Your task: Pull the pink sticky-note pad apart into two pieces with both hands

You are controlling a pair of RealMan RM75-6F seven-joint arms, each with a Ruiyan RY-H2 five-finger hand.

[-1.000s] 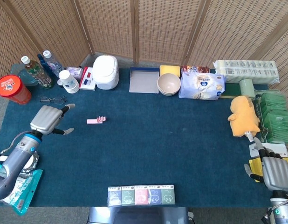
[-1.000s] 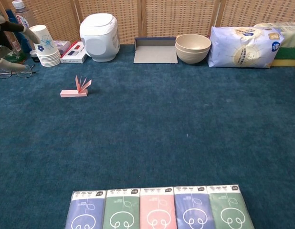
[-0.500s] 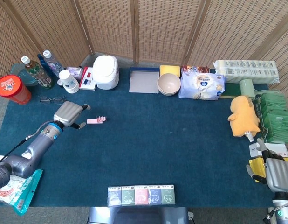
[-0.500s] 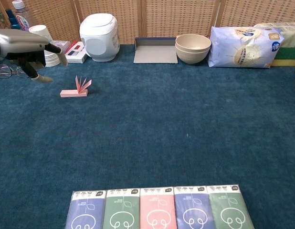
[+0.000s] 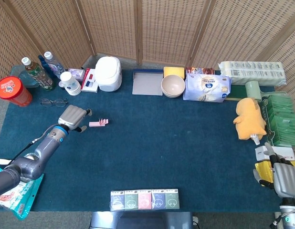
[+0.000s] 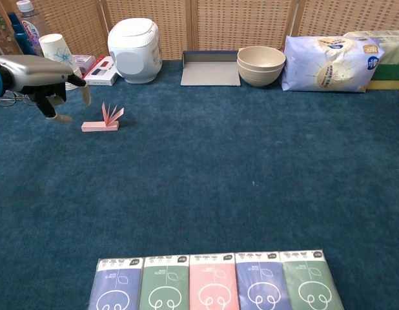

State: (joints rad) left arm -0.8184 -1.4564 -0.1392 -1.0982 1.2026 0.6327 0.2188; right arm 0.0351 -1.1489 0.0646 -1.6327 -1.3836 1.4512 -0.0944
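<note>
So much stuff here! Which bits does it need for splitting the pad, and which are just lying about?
Needed:
pink sticky-note pad
left hand
right hand

Lying about:
rice cooker
bowls
glasses
yellow plush toy
tissue packs

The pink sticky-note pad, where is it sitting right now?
The pink sticky-note pad lies on the blue table cover's left side, just right of the left hand, in front of the white rice cooker.
</note>
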